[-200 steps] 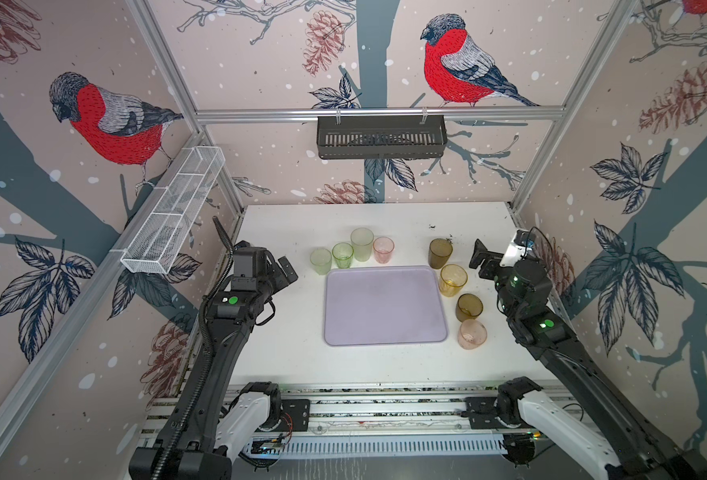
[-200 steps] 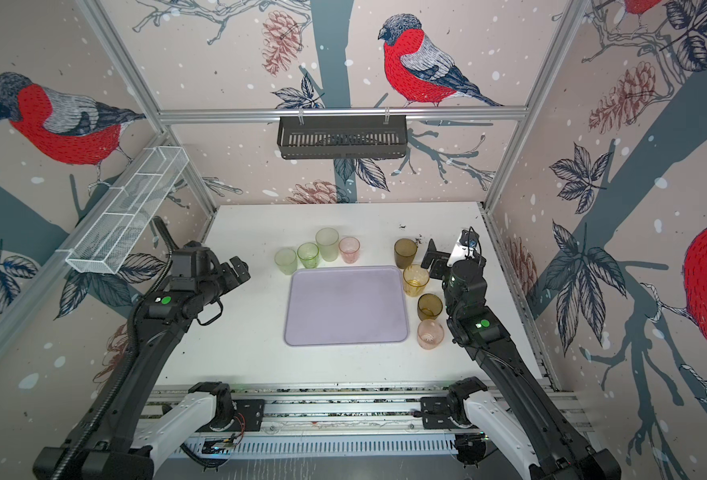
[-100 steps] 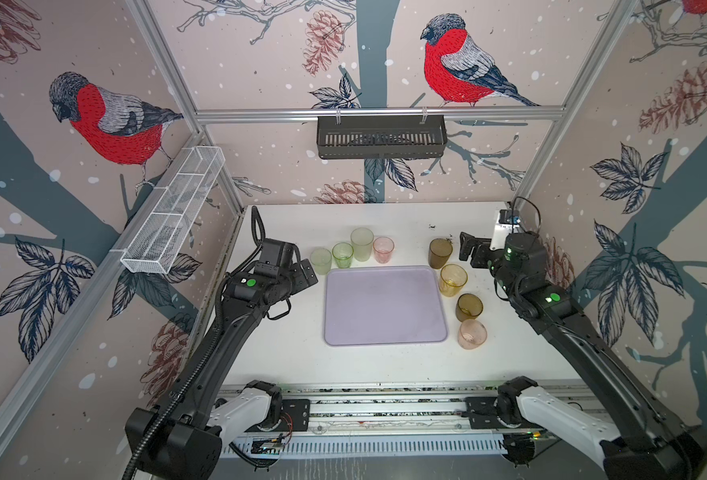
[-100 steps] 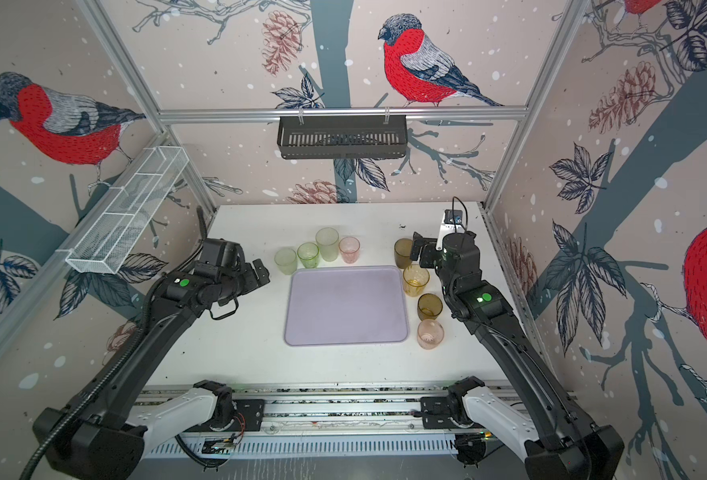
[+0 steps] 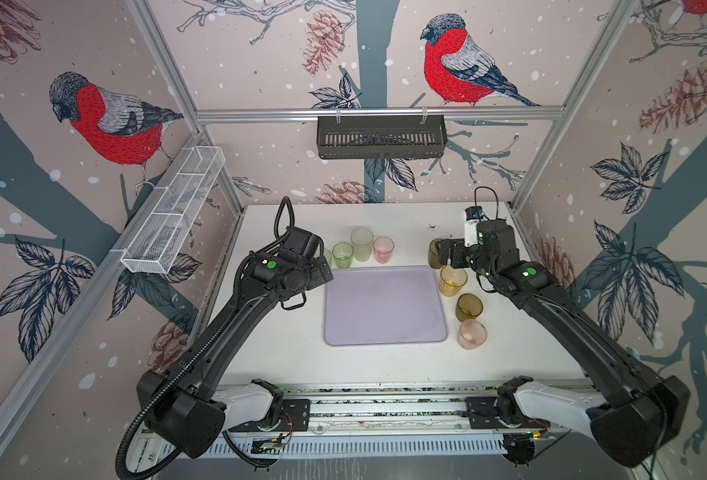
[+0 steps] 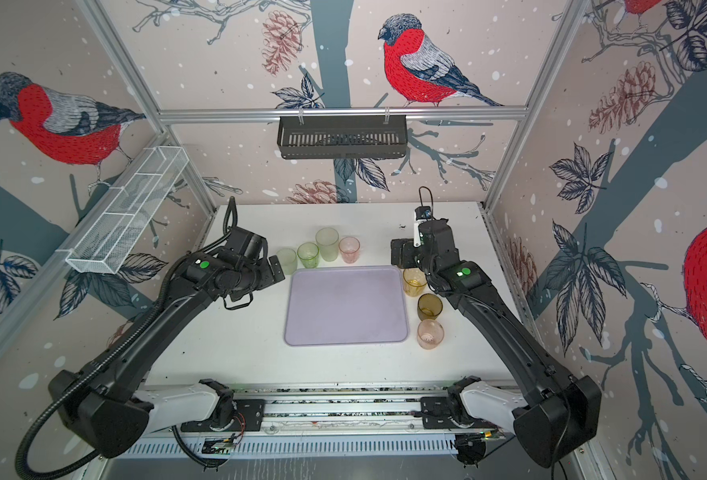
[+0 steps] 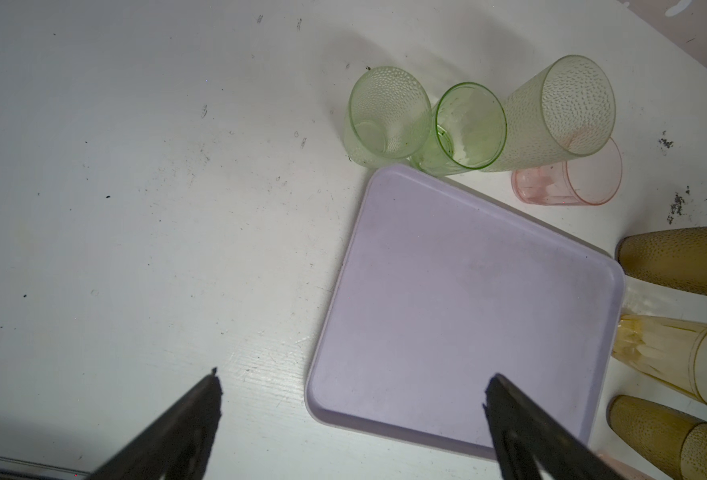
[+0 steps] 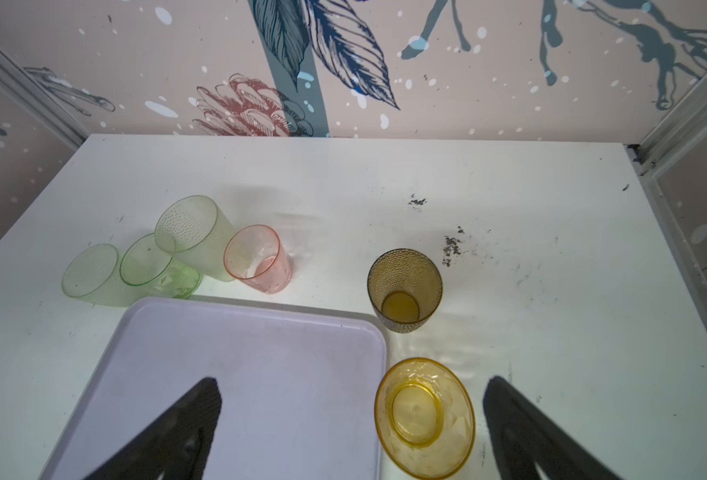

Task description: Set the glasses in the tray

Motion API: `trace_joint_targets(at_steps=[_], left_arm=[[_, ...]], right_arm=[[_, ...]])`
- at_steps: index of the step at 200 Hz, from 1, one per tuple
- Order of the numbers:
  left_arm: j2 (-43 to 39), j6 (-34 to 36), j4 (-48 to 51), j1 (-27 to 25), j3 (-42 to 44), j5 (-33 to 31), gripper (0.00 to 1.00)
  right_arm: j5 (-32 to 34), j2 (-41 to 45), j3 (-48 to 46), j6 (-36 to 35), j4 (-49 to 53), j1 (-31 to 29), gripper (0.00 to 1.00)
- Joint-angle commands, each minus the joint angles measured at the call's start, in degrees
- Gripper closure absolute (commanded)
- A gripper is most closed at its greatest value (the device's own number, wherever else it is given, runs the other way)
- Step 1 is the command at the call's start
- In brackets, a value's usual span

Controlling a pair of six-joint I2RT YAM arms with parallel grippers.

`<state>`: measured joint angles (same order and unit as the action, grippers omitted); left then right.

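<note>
Top views, left hand (image 5: 325, 269): spread apart, nothing held; green glasses (image 5: 342, 254) stood just ahead of it, tray (image 5: 385, 328) just beside it.
Top views, right hand (image 6: 399, 253): spread apart, nothing held; yellow glass (image 6: 414, 282) stood just beside it.
Left wrist: tray (image 7: 460, 299) seen below one side of the hand, table (image 7: 136, 208) below the other.
Right wrist: yellow glass (image 8: 424, 415) seen below the hand's gap, dark amber glass (image 8: 403, 289) ahead of it.

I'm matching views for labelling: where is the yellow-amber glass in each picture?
In a top view: yellow-amber glass right of the tray, near its far corner.
In a top view: same place.
Left wrist: beside the tray's rim.
Right wrist: beside the tray's edge.
Shared landmark: the tray.
</note>
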<state>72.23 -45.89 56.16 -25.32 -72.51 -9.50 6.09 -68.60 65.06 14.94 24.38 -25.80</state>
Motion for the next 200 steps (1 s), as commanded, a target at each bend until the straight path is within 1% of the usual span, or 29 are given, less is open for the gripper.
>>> trace_joint_targets(at_steps=[1,9,18,37,50,62,79,111,137,159,200], left_arm=[[1.88,3.43,-1.33,0.18,-1.72,-2.06,0.01],[2.61,4.55,-2.37,0.18,-1.57,-2.54,0.01],[3.21,5.31,-4.12,0.31,-0.96,-2.54,0.01],[4.86,5.57,-7.98,1.50,-0.01,1.22,0.02],[6.03,5.76,-9.74,1.59,-0.72,2.71,0.02],[7.22,6.28,-10.32,1.56,-1.96,2.86,0.02],[8.49,7.71,-10.68,1.98,-3.16,1.45,0.02],[11.09,10.87,-9.82,5.54,-5.43,3.43,0.03],[13.72,13.76,-8.53,7.75,-7.21,2.15,0.05],[16.47,14.76,-8.36,8.49,-8.76,1.26,0.07],[24.49,15.74,-5.37,8.92,-16.29,-1.67,0.14]], right_arm=[[0.24,-2.82,3.71,-1.50,3.06,-1.10,0.00],[0.81,-2.94,4.36,-2.68,3.34,-2.11,0.00],[1.45,-5.11,4.84,-3.71,3.88,-2.96,0.00],[0.43,-7.76,8.36,-4.25,7.06,-3.81,0.00],[-0.30,-8.31,9.73,-4.70,7.63,-5.22,0.00],[-1.15,-8.67,10.17,-5.83,7.36,-6.85,0.00],[-1.40,-9.22,10.12,-7.67,6.68,-8.80,0.00],[-4.26,-8.78,9.00,-8.18,3.88,-10.90,0.00],[-4.83,-7.01,6.51,-10.05,1.93,-11.90,0.00],[-6.07,-6.99,5.19,-10.12,1.09,-11.90,0.00],[-8.37,-7.90,4.60,-9.40,-1.99,-12.30,0.00]])
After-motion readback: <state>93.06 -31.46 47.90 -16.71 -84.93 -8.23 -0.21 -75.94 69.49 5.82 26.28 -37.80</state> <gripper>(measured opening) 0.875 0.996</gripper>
